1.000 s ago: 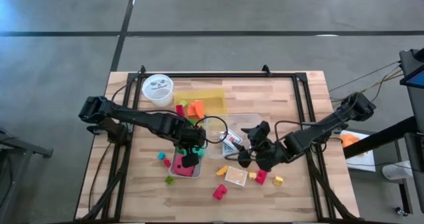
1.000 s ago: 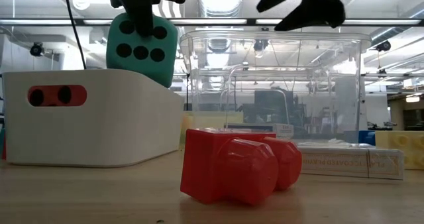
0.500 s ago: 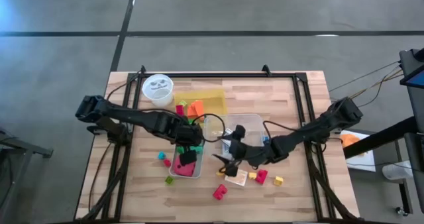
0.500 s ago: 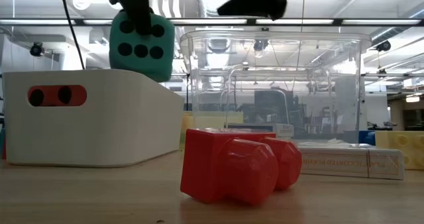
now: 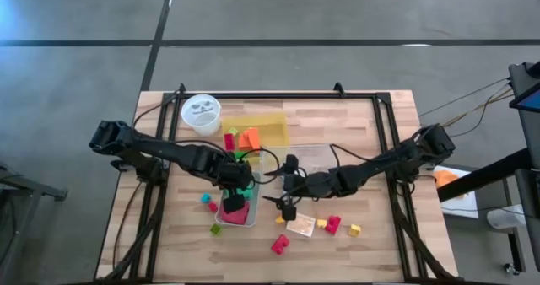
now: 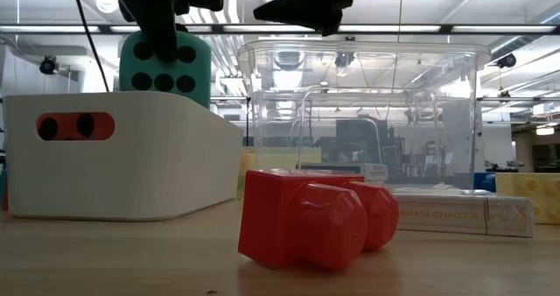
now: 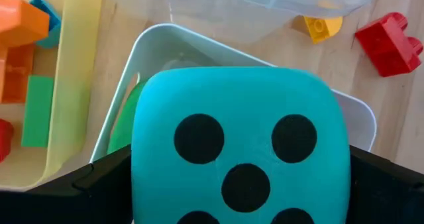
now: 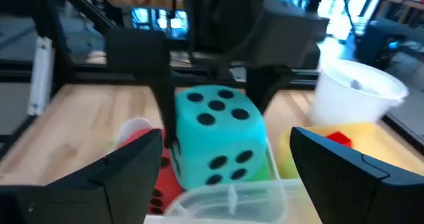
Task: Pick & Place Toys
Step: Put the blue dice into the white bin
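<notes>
A teal die with black dots (image 7: 242,158) hangs over the white bin (image 6: 122,156), with my left gripper (image 5: 237,190) holding it from above. In the low view the teal die (image 6: 162,64) shows just above the bin's rim. A red dotted die (image 8: 158,196) lies in the bin, and something green (image 7: 122,118) shows under the teal die. My right gripper (image 5: 283,202) stands open to the right of the bin, pointing nearly level at the teal die (image 8: 218,134), touching nothing. Loose blocks (image 5: 332,224) lie near the table's front. My left gripper pinches the teal die by two opposite side faces (image 7: 142,164) between its two fingers (image 7: 99,181). The fingers come from above, pointing steeply down. The die hangs upright, lifted clear above the bin's opening.
The clear plastic box (image 6: 367,112) stands right of the bin. A yellow tray (image 5: 261,129) with orange and red blocks and a white cup (image 5: 201,112) are at the far side. A red block (image 6: 306,217) and a card pack (image 6: 455,213) lie near the front edge.
My right gripper has swung toward the table's left, over the clear box toward the bin, and tipped up from pointing down to nearly level, staying open. My left gripper has carried the teal die a little toward the table's left, over the bin.
</notes>
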You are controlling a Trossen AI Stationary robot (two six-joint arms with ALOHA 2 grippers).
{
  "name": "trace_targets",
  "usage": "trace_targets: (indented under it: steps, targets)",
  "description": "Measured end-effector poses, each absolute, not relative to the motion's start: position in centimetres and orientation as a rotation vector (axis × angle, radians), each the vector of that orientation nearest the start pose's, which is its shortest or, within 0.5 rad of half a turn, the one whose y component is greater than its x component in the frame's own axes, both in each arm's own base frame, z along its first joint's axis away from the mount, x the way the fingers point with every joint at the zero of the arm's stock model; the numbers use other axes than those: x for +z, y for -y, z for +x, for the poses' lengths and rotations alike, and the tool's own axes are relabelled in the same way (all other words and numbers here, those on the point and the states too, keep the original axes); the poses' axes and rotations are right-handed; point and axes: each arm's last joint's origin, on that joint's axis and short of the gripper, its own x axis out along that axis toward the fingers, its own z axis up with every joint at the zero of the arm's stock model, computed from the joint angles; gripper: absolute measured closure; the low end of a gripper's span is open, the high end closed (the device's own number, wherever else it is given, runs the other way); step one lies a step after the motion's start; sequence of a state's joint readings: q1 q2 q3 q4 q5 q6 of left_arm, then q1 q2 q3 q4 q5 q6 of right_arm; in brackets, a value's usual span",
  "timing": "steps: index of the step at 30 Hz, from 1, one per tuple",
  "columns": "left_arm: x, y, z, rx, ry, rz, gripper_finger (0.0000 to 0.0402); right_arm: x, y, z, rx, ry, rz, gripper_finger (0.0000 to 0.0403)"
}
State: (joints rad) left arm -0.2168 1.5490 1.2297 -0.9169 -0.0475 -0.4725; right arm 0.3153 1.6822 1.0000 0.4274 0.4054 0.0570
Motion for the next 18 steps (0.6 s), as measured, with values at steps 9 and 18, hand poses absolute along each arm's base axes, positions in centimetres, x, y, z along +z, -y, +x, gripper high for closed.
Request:
trace_targets:
  steps: [9, 18]
  targets:
    - [25.71, 6.28, 29.02, 0.131, -1.231, -0.257, 0.0002, 23.56, -10.24, 35.52, -0.09, -0.217, 0.043, 0.0078]
    - [25.71, 6.28, 29.03, 0.131, -1.23, -0.258, 0.0002, 23.52, -10.14, 35.61, -0.138, -0.203, 0.1, 0.0078]
